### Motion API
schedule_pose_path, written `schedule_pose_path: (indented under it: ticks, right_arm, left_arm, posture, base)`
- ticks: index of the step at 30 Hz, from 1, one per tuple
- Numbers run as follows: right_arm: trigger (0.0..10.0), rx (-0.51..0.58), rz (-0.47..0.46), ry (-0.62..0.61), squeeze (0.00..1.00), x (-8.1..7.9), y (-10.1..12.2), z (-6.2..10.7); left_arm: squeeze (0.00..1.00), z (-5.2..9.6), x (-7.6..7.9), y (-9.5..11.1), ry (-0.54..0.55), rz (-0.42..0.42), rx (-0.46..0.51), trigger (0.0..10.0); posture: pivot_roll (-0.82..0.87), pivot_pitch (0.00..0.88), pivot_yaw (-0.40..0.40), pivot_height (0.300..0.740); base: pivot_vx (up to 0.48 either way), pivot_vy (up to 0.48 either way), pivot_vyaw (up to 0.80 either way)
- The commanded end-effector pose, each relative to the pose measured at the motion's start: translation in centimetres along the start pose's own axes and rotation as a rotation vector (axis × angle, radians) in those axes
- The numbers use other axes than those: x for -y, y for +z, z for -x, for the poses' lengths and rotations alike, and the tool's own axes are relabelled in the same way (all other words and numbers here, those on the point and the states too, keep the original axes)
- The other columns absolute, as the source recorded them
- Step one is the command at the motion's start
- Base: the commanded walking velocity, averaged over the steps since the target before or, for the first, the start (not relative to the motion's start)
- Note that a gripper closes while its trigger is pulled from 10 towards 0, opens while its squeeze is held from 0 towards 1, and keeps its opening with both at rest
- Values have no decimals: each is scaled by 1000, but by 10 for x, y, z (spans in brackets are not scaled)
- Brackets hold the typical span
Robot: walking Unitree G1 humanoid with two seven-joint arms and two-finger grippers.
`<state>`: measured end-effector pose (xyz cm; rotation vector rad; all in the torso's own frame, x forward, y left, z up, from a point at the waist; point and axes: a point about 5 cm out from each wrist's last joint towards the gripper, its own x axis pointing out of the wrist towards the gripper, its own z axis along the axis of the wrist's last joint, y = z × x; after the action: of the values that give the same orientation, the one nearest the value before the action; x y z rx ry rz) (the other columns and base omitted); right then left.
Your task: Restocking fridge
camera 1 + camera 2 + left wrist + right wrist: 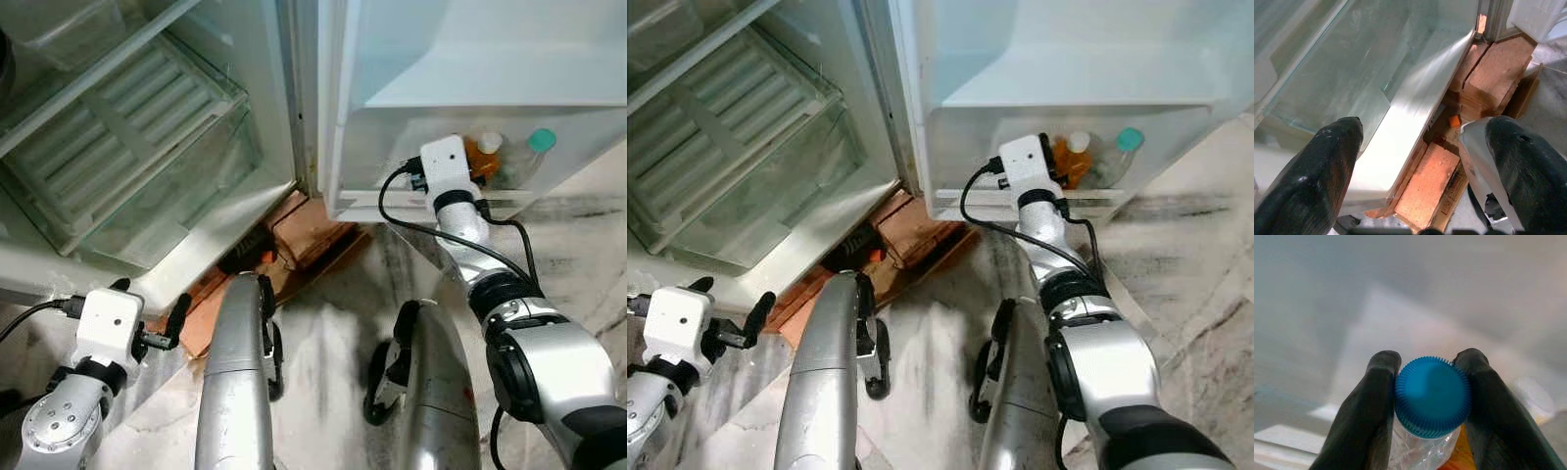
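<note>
- The right gripper (1432,396) is inside the bottom door shelf (411,201) of the open fridge, its two fingers pinching the blue cap of a clear bottle (1433,397)
- Two more bottles stand on that shelf — one orange with a white cap (486,152), one clear with a teal cap (534,152)
- The left gripper (1422,171) hangs low by the fridge base, fingers spread apart — holding nothing, over the bricks (1430,183) under the glass drawer (147,176)

The right arm is reaching far forward, its right end effector (1432,396) pinching closed with both black fingers (1371,406). The left end effector (1420,166) is hanging low, fingers spread apart.
</note>
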<state>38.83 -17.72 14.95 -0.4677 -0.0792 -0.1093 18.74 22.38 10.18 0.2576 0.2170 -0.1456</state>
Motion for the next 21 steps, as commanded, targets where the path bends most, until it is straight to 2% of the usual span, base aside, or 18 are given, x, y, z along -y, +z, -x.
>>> schedule_pose_path:
  ticks: [1,6,11,14,21]
  right_arm:
    - [10000,-157,16,-17,1000,6,-35,12]
    - [10000,-96,31,-33,1000,8,-20,5]
    - [10000,-50,-3,-38,1000,12,-1,-5]
    - [10000,-9,-22,-21,1000,13,13,-11]
    - [10000,55,-57,44,1000,7,30,-16]
  left_arm:
    - [0,3,0,-12,5,-3,-53,10000]
    - [0,-2,1,-12,2,-4,-46,10000]
    - [0,-13,2,-13,5,-3,-30,10000]
    - [0,-21,4,-13,7,1,-16,10000]
    - [0,-34,7,-15,9,13,1,10000]
  posture:
    - [285,363,48,570]
    - [276,344,47,570]
    - [253,303,40,570]
    - [234,273,33,570]
    - [178,200,27,570]
  base:
    - [0,0,0]
    - [0,0,0]
    - [0,0,0]
    - [0,0,0]
    - [0,0,0]
